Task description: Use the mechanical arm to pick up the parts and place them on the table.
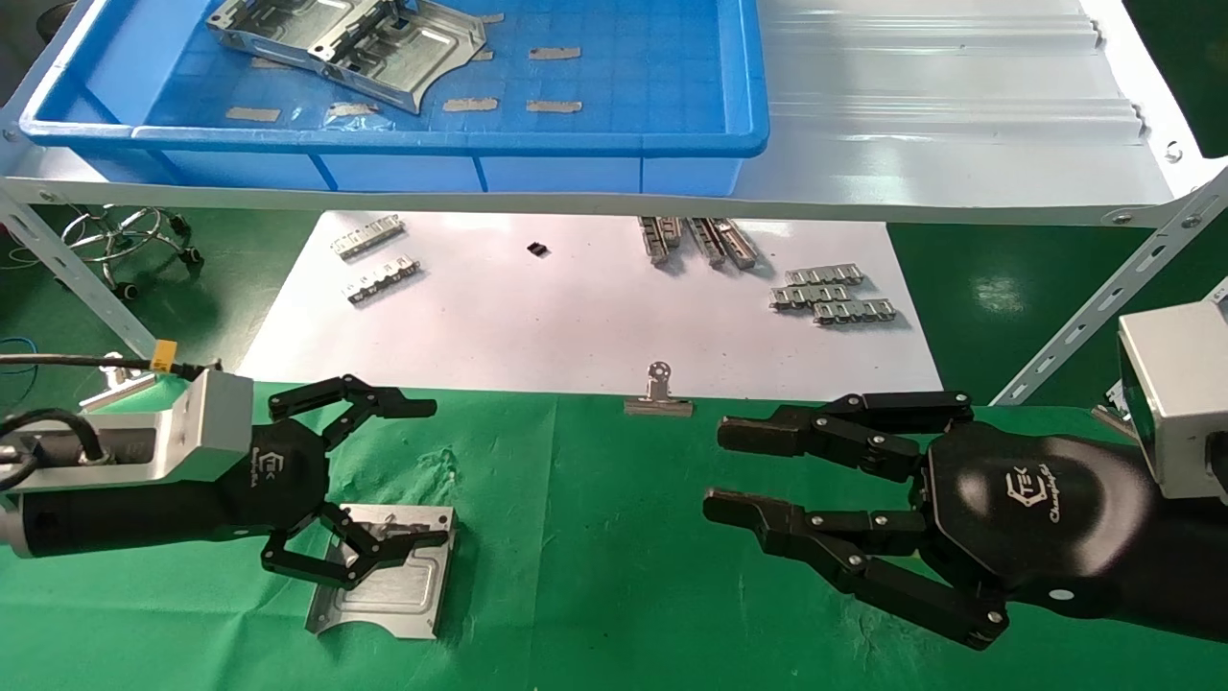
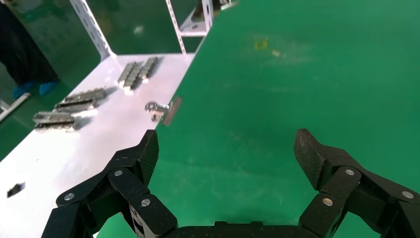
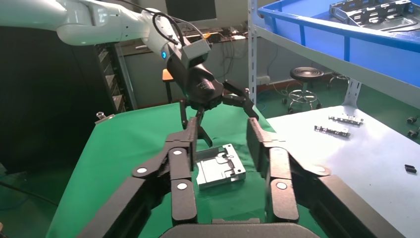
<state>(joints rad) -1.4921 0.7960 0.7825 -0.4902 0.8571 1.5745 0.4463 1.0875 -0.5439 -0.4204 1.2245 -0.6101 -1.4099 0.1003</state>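
One silver part point(image 1: 393, 590) lies flat on the green table point(image 1: 595, 537) at the near left. My left gripper point(image 1: 436, 472) hovers well above it, open, its lower finger crossing the plate in the head view. The left wrist view shows only green cloth inside the open left gripper point(image 2: 227, 144). My right gripper point(image 1: 715, 472) is open over the table's right side, pointing left. In the right wrist view the part point(image 3: 218, 168) lies beyond the open right gripper point(image 3: 223, 126). More parts point(image 1: 384, 43) are stacked in the blue tray point(image 1: 432, 139).
The blue tray stands on a pale grey shelf point(image 1: 959, 115) above the table's far edge. Beyond the green cloth, a white sheet point(image 1: 576, 307) carries small toothed strips point(image 1: 833, 293). A binder clip point(image 1: 658, 398) grips the cloth's far edge. Slanted shelf struts point(image 1: 1084, 326) stand at the right.
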